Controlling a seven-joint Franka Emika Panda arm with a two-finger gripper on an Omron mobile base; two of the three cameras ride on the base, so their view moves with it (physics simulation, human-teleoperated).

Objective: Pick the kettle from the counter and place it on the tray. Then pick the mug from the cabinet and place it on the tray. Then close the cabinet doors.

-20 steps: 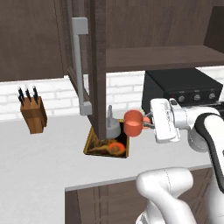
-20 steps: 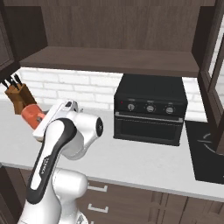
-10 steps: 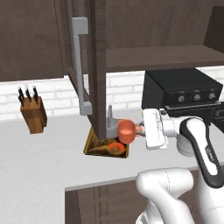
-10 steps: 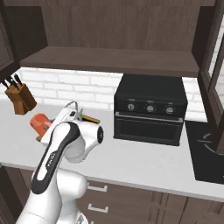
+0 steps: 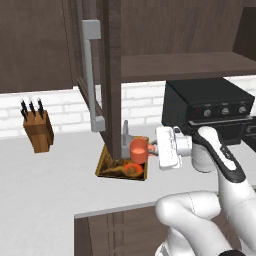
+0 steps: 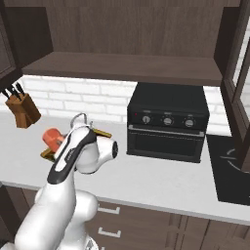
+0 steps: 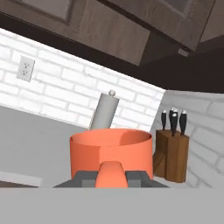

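while it hangs over the square golden-rimmed tray (image 5: 107,161), the smooth orange mug (image 5: 138,149) stands upright, mouth up, loop handle turned back toward the gripper (image 5: 154,148). jaws pinch that handle. behind it rises the grey metal kettle (image 7: 105,111), beside a wooden knife block (image 7: 172,153).

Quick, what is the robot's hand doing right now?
Gripper: jaws closed on the orange mug, holding it above the tray.

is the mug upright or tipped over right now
Upright. In the hand view the mug shows a level rim with its open mouth upward, handle between the gripper fingers; in the left base view it hangs above the tray.
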